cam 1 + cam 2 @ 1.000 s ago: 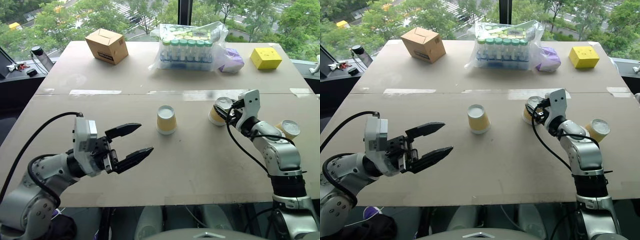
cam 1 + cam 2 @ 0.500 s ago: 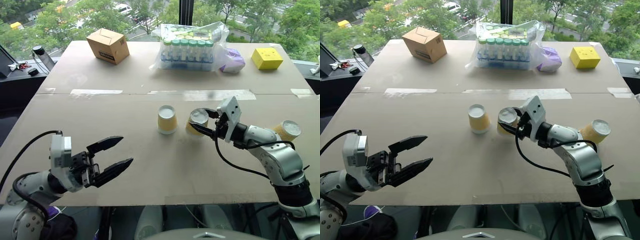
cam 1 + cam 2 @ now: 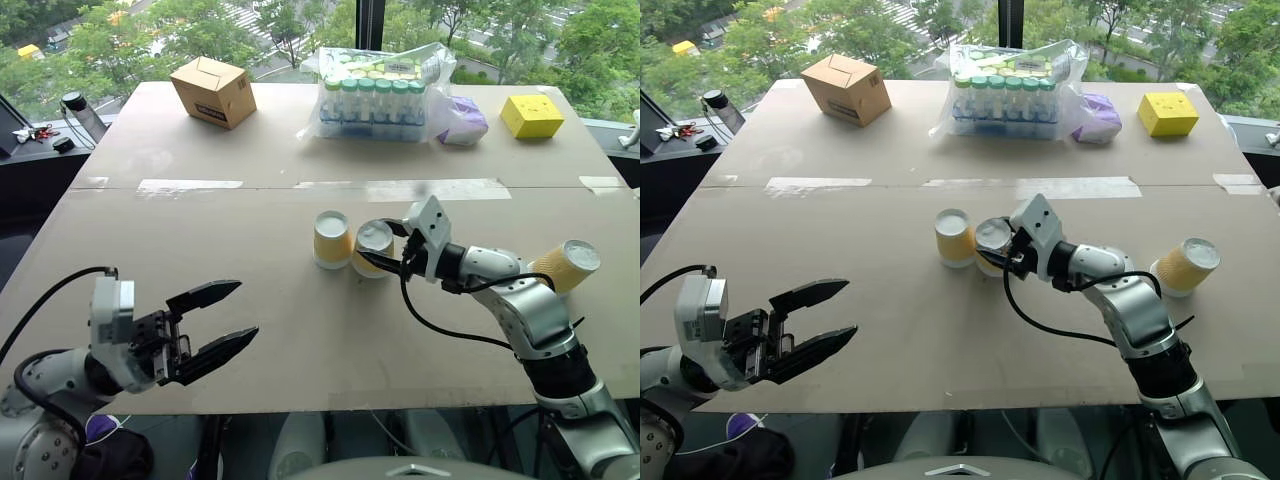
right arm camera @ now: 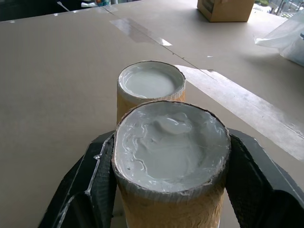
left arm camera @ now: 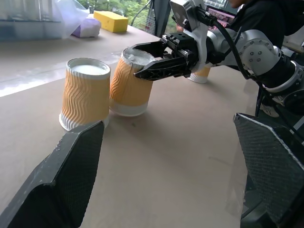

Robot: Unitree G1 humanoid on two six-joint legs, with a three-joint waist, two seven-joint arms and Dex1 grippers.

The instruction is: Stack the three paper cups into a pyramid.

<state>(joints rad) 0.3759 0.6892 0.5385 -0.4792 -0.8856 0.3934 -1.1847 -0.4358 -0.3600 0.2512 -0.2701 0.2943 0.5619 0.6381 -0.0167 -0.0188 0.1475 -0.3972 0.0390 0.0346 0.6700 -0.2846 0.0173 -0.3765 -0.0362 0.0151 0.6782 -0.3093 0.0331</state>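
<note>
Two cups stand upside down side by side mid-table: the free cup (image 3: 332,239) and the held cup (image 3: 372,249), tilted, clamped by the right gripper (image 3: 385,253). One third cup (image 3: 566,265) lies nearer the right arm; the left gripper (image 3: 215,325) hangs wide open, empty.

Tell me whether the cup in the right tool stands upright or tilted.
Tilted: the held cup, upside down, leans away from the neighbouring cup.
</note>
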